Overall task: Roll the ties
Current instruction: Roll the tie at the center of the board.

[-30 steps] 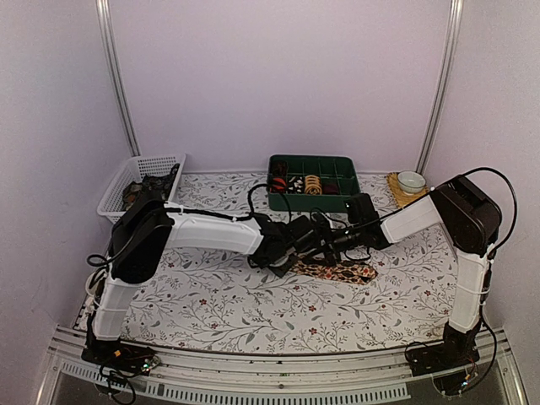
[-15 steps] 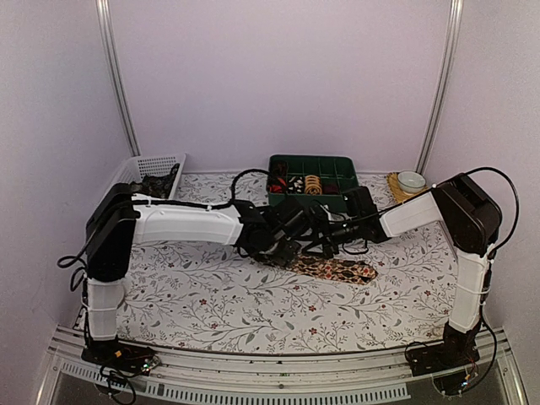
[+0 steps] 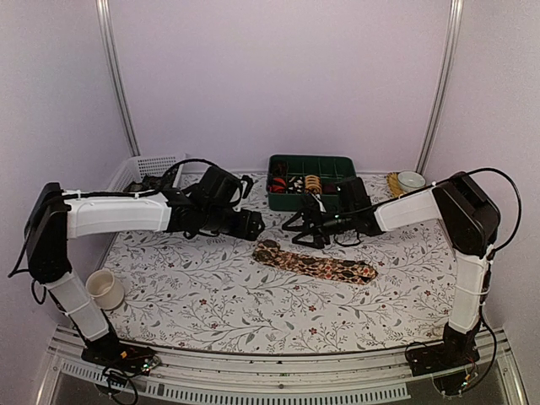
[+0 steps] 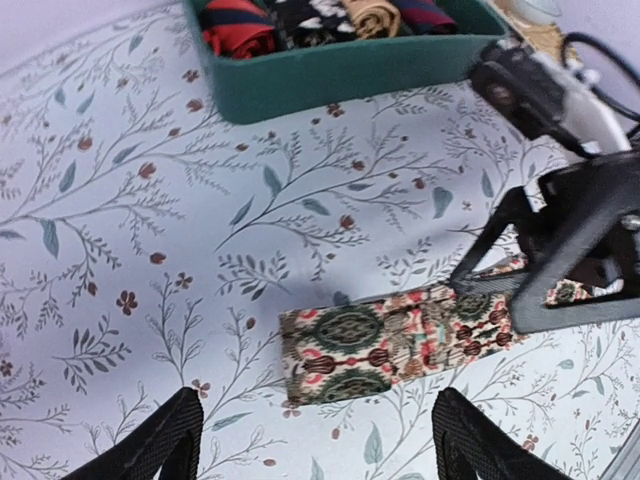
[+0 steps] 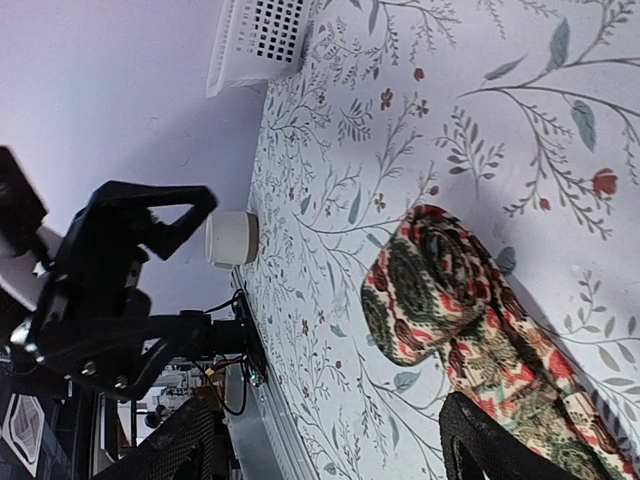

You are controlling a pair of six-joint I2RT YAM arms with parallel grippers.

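Note:
A patterned tie (image 3: 316, 263) lies on the floral cloth, its left end rolled into a short coil (image 3: 268, 251). My left gripper (image 3: 251, 224) is open and empty, hovering behind and left of the coil. In the left wrist view the coil (image 4: 370, 345) lies between and beyond the spread fingers (image 4: 150, 445). My right gripper (image 3: 299, 226) is open and empty, just behind the tie. In the right wrist view the coil (image 5: 430, 290) lies ahead of the open gripper (image 5: 330, 450).
A green compartment tray (image 3: 314, 158) holding several rolled ties stands at the back centre, and shows in the left wrist view (image 4: 350, 75). A white basket (image 3: 114, 198) is back left. A white cup (image 3: 105, 288) stands front left. A small bowl (image 3: 411, 180) is back right.
My left arm has drawn back to the left, away from the tie, uncovering the coil and the white cup. My right gripper has lifted slightly back off the tie.

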